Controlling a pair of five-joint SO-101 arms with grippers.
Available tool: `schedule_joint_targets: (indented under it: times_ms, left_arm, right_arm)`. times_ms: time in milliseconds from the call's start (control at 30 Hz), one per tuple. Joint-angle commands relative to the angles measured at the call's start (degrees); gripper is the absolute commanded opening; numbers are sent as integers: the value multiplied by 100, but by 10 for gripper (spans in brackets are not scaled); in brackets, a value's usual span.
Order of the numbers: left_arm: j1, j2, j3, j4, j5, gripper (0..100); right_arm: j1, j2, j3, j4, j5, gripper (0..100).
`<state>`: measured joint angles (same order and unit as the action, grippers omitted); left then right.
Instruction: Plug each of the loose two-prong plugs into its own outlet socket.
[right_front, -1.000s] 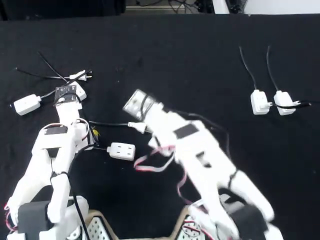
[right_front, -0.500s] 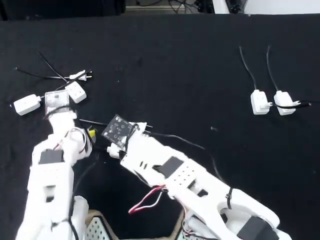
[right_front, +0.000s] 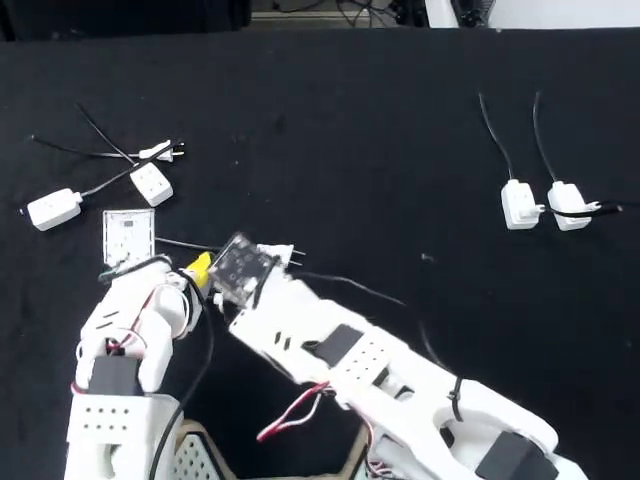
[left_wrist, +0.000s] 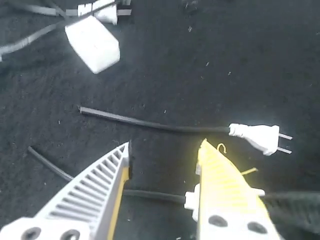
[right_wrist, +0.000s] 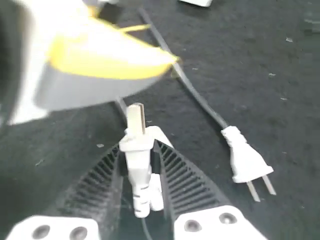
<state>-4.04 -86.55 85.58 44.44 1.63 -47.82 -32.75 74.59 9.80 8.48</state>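
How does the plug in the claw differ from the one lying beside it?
The held plug is clamped in the right gripper; the loose plug lies flat on the table, untouched. The held plug's prongs jut ahead of the gripper; the loose plug's lie along the table. Both are white.

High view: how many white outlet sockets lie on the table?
4 sockets: two at the left, two side by side at the right. Others may be hidden under the arms.

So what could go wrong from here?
The left gripper hangs very close to the right gripper, which is shut on a plug; they could knock together and twist the plug askew. The black cord of the loose plug lies right beside them, so it might snag and drag.
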Motion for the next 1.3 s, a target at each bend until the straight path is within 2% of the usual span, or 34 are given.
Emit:
schedule_joint_targets:
  times_ms: [0, 233, 500, 967, 1133, 1267]
  left_arm:
    - [92, -510, -31, 229, 53, 223]
    - [497, -993, 347, 281, -229, 223]
    - [426, -1134, 426, 299, -325, 223]
    - [418, -1134, 426, 299, -325, 223]
    - [418, -1134, 435, 299, -325, 223]
    - [470, -1134, 558, 264, -325, 223]
  right_arm:
    - [-281, -101, -57, -132, -35, 11]
    - [-264, -154, -136, -114, -62, 11]
    - [-264, -1218, 119, 343, -53, 11]
    - [-264, -2519, 699, 343, -70, 10]
    - [-264, -2721, 681, 519, -545, 11]
    - [-237, -2721, 681, 527, -624, 11]
